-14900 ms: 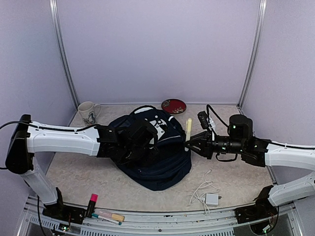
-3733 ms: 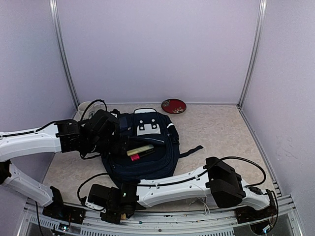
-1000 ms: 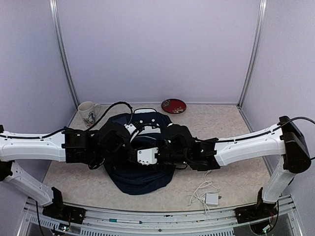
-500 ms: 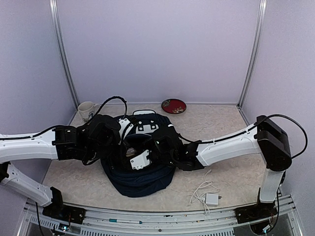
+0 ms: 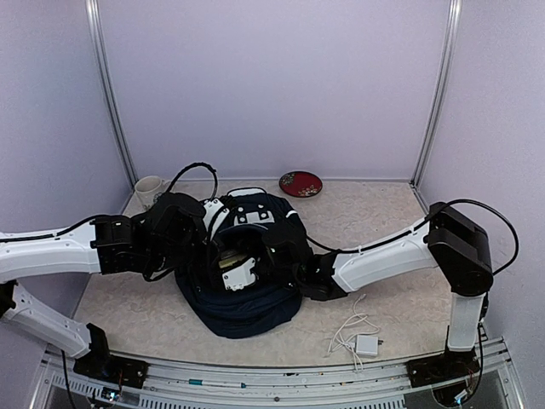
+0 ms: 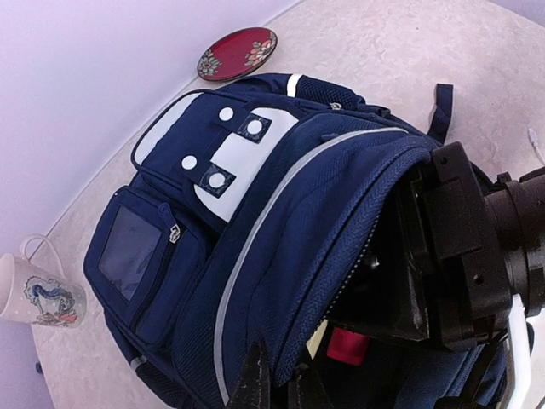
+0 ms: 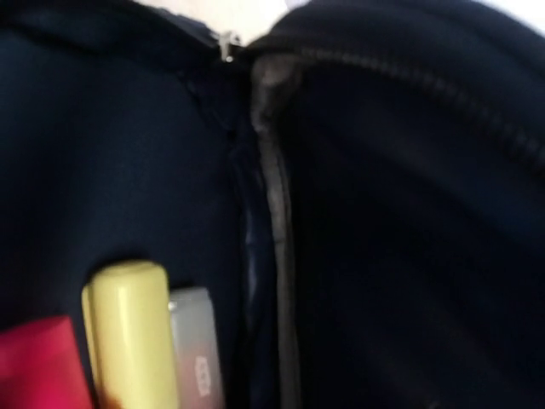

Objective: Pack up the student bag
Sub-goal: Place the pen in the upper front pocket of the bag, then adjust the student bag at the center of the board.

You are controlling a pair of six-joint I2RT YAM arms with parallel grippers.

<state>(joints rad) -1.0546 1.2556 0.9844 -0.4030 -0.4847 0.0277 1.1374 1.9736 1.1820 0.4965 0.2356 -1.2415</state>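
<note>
The student bag (image 5: 247, 298) lies mid-bench (image 5: 383, 221). Behind it to the left stands a mug (image 5: 149, 187), behind it to the right a plate (image 5: 300, 183), and before it to the right a charger (image 5: 367, 344). Three small items (image 7: 128, 332) lie side by side inside it, and my left claw (image 6: 272, 388) pinches its mouth's rim.

**Two white-shelled arms with black joints and black cabling**

The left arm (image 5: 51, 256) and right arm (image 5: 383, 256) have smooth white link covers between blocky black joint housings, and each rises from a black base (image 5: 106, 368). One thin black cable (image 5: 194, 169) loops above the left wrist, and a second cable (image 5: 501, 226) arcs around the right elbow housing. The right wrist block (image 6: 464, 247) is matte black with small round screw heads. The left pincer (image 6: 277, 388) has black, tapered fingers.
</note>
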